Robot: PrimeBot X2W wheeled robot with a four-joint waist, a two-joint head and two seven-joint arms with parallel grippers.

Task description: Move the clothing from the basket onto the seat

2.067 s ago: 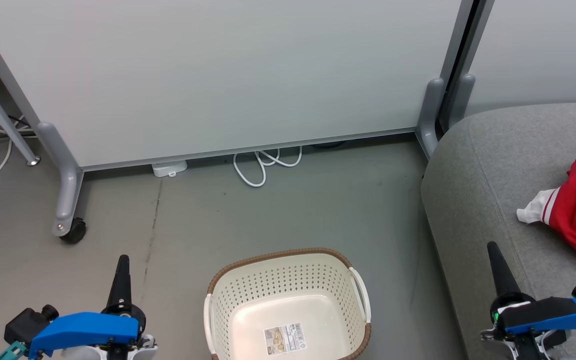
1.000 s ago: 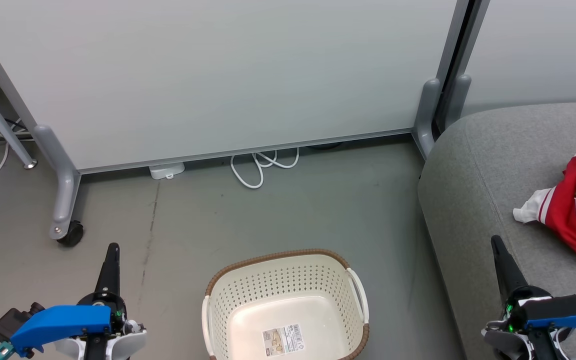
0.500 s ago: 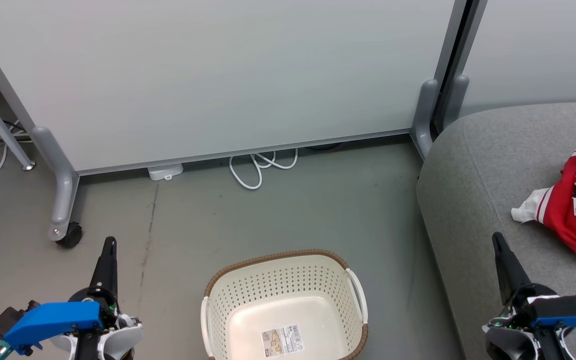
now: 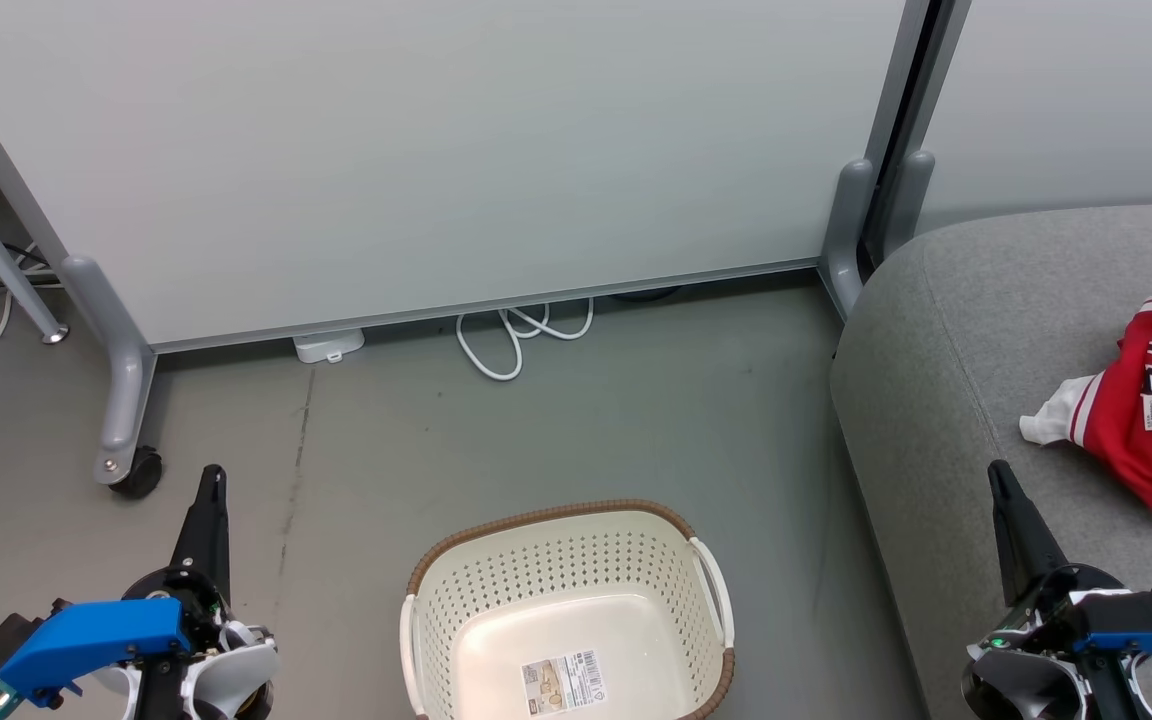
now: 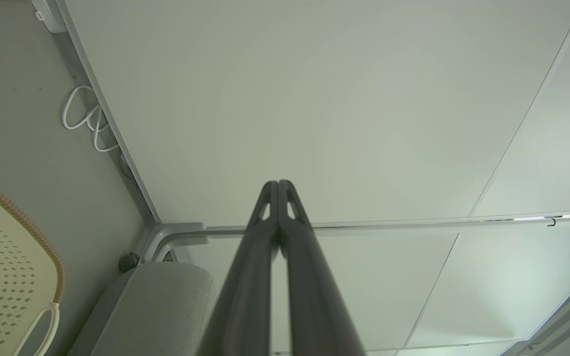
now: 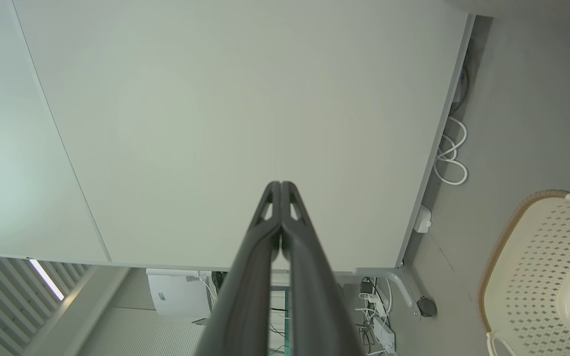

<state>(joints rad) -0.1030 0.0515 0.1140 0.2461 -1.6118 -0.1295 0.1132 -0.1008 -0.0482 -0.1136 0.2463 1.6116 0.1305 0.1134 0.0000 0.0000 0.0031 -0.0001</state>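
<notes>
The red clothing point(image 4: 1151, 420), with white trim and a striped edge, lies bunched on the grey seat point(image 4: 976, 330) at the right. On the floor at bottom centre stands the cream basket point(image 4: 566, 600) with its brown rim; it holds only a label sticker. My left gripper point(image 4: 210, 480) is shut at the lower left, well left of the basket, and its fingers point(image 5: 278, 185) meet at the tips. At the lower right, over the seat's front edge, my right gripper point(image 4: 998, 472) is shut too, with its fingers point(image 6: 281, 185) pressed together.
A pale partition panel point(image 4: 436, 150) on grey castor legs point(image 4: 126, 400) stands behind the basket. White cables point(image 4: 516, 335) and a small white box point(image 4: 328, 345) lie at its foot. A second panel point(image 4: 1066, 100) stands behind the seat.
The head view has shifted slightly, so everything sits a little further left. Both grippers have risen slightly in view, and the left one has drawn left. Clothing and basket lie as before.
</notes>
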